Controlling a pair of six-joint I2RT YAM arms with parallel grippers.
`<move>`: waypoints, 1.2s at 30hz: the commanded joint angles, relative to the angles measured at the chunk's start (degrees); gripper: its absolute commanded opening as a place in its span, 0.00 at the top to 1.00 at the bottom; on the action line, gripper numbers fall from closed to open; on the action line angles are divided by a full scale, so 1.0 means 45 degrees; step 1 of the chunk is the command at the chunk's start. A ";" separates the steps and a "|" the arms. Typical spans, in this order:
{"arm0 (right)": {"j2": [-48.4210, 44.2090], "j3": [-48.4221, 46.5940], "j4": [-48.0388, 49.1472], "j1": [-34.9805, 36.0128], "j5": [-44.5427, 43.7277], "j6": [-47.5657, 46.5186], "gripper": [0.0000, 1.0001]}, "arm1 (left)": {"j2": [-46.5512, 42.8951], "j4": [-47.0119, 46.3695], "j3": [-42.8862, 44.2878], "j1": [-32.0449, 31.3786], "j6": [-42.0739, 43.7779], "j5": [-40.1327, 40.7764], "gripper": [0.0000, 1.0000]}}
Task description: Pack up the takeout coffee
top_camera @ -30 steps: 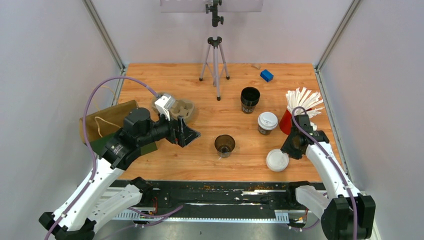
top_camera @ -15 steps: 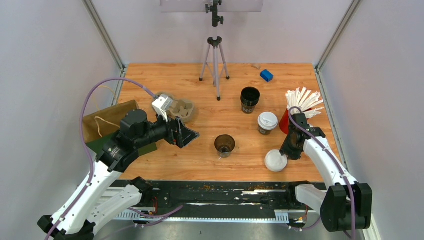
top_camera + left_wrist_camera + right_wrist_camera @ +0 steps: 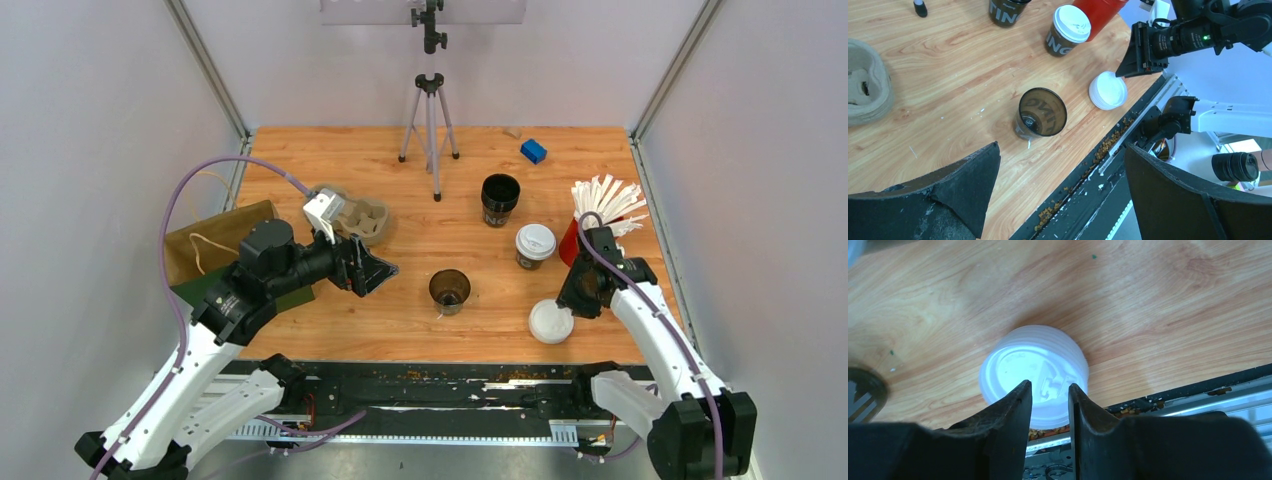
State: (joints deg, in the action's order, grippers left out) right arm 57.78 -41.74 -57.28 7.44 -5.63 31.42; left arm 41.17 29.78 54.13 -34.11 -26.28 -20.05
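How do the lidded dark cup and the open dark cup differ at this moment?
The small dark paper cup with the round white plastic lid is closed; the lidless small dark plastic cup shows its brown inside. The lidded cup stands farther back and right than the lidless one. Both stand upright.

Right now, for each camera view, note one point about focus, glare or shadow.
Top external: even light, soft shadows under the tripod. Left wrist: sharp on the lidless cup, its own fingers dark in shadow. Right wrist: the loose white lid is blurred and washed out, glowing behind dark fingers.
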 commanded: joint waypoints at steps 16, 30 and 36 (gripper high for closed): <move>0.1901 -0.0979 0.0815 0.5051 -0.1504 0.2348 0.63 | -0.0164 -0.0126 0.0080 -0.0054 0.0127 0.0017 0.00; 0.2770 -0.0482 0.1468 0.5231 -0.1819 0.2181 0.67 | -0.0090 -0.0151 -0.0070 -0.0056 0.0159 0.0069 0.00; 0.2892 -0.0519 0.1517 0.5239 -0.1835 0.2085 0.76 | -0.0064 -0.0160 -0.0075 -0.0056 0.0157 0.0081 0.00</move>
State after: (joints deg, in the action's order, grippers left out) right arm 70.46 -43.88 -52.38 30.70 -12.58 40.45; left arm 41.04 30.48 53.98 -34.11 -26.24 -19.99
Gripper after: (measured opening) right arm 0.273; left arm 0.998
